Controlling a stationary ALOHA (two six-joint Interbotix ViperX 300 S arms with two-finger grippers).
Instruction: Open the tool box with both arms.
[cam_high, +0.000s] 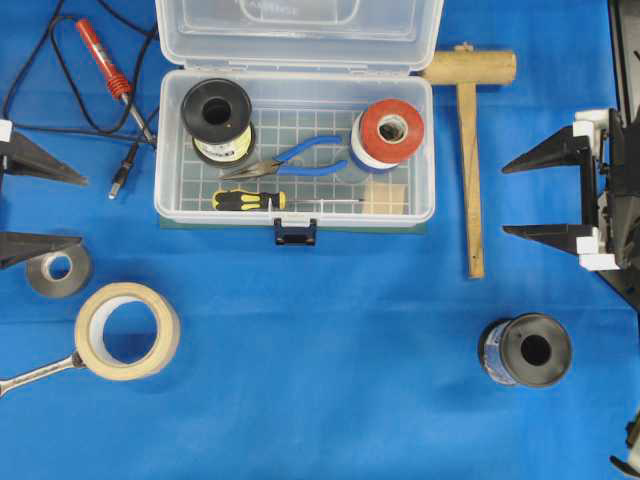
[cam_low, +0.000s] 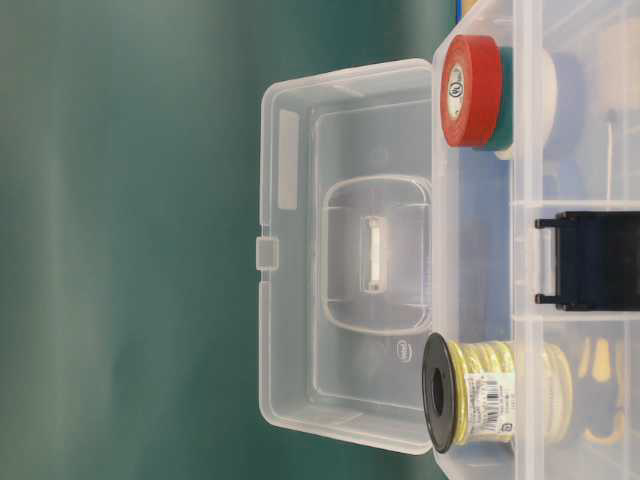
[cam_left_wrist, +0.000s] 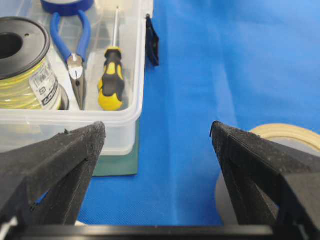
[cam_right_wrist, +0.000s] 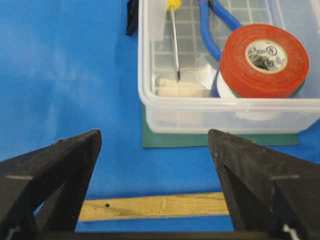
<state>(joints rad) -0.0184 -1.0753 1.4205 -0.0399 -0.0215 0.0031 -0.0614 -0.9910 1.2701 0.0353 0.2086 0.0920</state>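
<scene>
My left gripper (cam_high: 45, 210) sits at the left edge of the overhead view with its jaws spread wide and nothing between them; my right gripper (cam_high: 540, 198) mirrors it at the far right, equally spread and empty. Both are well apart from the tool box (cam_high: 295, 150), which stands between them toward the back of the blue cloth (cam_high: 330, 370).

I judge the task essentially done: the clear lid (cam_high: 298, 32) is swung fully back and the dark blue latch (cam_high: 296, 232) hangs free at the front rim.

The box looks like thin, clear plastic, so I expect it to be light, slick and a little flexible, sliding easily on the cloth if pushed from one side. If I had to handle it again, I would steady a side wall with one gripper and work the latch or lid edge with the other. The hinge is hard to make out from the table-level view, so I would not lean on the lid.
</scene>
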